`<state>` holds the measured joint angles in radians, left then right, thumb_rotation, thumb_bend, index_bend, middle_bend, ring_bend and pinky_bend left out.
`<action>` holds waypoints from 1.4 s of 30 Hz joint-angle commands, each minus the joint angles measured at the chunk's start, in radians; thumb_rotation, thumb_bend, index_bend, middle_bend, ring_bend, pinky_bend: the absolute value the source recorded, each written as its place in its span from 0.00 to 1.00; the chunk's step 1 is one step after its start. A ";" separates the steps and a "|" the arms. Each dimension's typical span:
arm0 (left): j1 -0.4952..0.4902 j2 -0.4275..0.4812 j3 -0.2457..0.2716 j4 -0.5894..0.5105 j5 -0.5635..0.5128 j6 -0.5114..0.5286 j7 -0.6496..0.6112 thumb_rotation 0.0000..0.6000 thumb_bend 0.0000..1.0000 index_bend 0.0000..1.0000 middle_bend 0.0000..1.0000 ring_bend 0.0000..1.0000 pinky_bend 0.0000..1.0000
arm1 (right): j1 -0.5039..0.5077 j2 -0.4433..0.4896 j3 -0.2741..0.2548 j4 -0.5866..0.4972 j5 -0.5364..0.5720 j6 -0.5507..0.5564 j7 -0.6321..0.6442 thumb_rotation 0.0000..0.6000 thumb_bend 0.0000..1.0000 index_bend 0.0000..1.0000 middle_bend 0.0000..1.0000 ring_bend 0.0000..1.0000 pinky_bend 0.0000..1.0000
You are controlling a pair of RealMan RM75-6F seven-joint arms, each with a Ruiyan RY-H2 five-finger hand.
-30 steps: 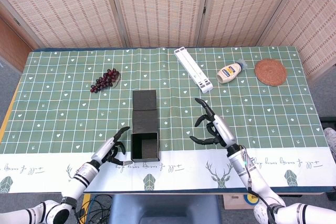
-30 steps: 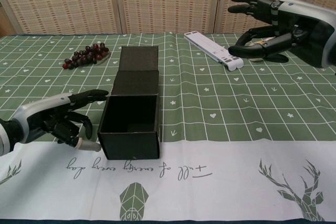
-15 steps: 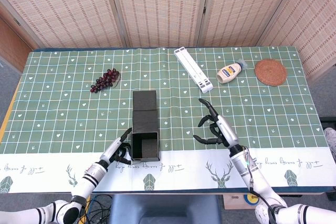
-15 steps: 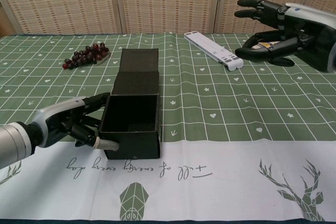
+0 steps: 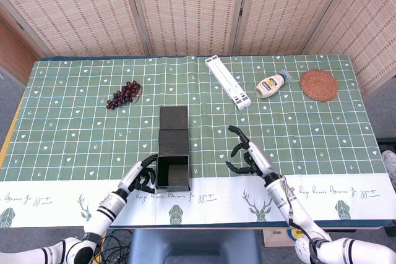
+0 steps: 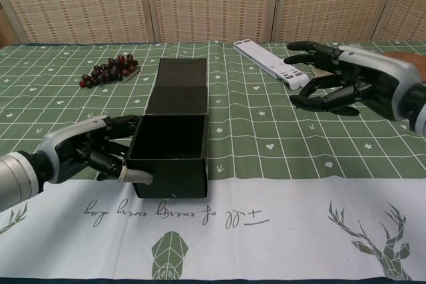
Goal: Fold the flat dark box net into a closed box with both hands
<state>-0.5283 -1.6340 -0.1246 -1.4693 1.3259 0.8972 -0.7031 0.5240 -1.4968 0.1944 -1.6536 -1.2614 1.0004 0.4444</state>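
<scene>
While the dark box (image 6: 172, 157) is sitting near the front edge of the table (image 5: 74, 134), where the green checked cloth meets its white border, we are already looking at standing walls around an open tray, with the lid panels (image 6: 178, 86) lying flat behind it. We are pressing our left hand (image 6: 90, 156) against the box's left wall, fingers curled along the side and one fingertip (image 6: 136, 177) reaching round the front corner, so it is steadying the box rather than closing round anything. Our right hand (image 6: 336, 84) is hovering well apart from the box, fingers spread and bent, holding nothing.

We judge the step in hand to be closing the lid. To do it well, we are wanting the left hand to go on bracing the wall so the tray neither slides nor splays, while the right hand crosses over, slips under the far panel and swings it forward along its crease.

Looking from the head, we are seeing the full length of the lid strip and the coaster (image 5: 319, 85), bottle (image 5: 273, 85), white rack (image 5: 228, 81) and grapes (image 5: 124, 94) beyond. Looking from the chest, we are seeing the left fingers meeting the wall and the box's depth, which the head view flattens.
</scene>
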 commanded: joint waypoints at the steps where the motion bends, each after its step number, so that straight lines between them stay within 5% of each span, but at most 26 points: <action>1: 0.002 0.073 0.034 -0.059 0.098 0.022 -0.037 1.00 0.10 0.33 0.34 0.65 0.86 | 0.025 -0.037 0.000 0.033 0.059 -0.048 -0.046 1.00 0.35 0.00 0.07 0.48 0.92; 8: 0.001 0.169 0.073 -0.164 0.208 0.077 -0.054 1.00 0.10 0.33 0.34 0.65 0.86 | 0.086 -0.109 0.031 0.093 0.145 -0.123 -0.112 1.00 0.35 0.00 0.07 0.48 0.92; 20: -0.032 0.208 0.105 -0.255 0.251 0.079 0.032 1.00 0.10 0.31 0.34 0.63 0.86 | 0.218 -0.290 0.165 0.209 0.228 -0.140 -0.183 1.00 0.32 0.00 0.08 0.48 0.92; 26: -0.057 0.180 0.093 -0.230 0.204 0.044 0.087 1.00 0.10 0.31 0.34 0.63 0.86 | 0.232 -0.327 0.219 0.183 0.168 -0.061 -0.150 1.00 0.26 0.00 0.14 0.47 0.92; 30: -0.074 0.148 0.072 -0.204 0.142 0.014 0.144 1.00 0.10 0.31 0.34 0.63 0.86 | 0.250 -0.319 0.243 0.145 0.150 -0.084 -0.105 1.00 0.12 0.00 0.20 0.54 0.94; 36: -0.104 0.090 0.014 -0.156 0.000 -0.031 0.244 1.00 0.10 0.29 0.34 0.63 0.86 | 0.289 -0.276 0.229 0.070 0.162 -0.157 -0.153 1.00 0.00 0.00 0.28 0.60 0.97; 42: -0.111 0.051 -0.031 -0.101 -0.113 -0.037 0.295 1.00 0.10 0.28 0.34 0.63 0.86 | 0.311 -0.206 0.206 0.000 0.195 -0.218 -0.212 1.00 0.00 0.00 0.32 0.61 0.97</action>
<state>-0.6350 -1.5666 -0.1368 -1.5902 1.2419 0.8654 -0.4243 0.8270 -1.7181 0.4081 -1.6396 -1.0778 0.7975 0.2458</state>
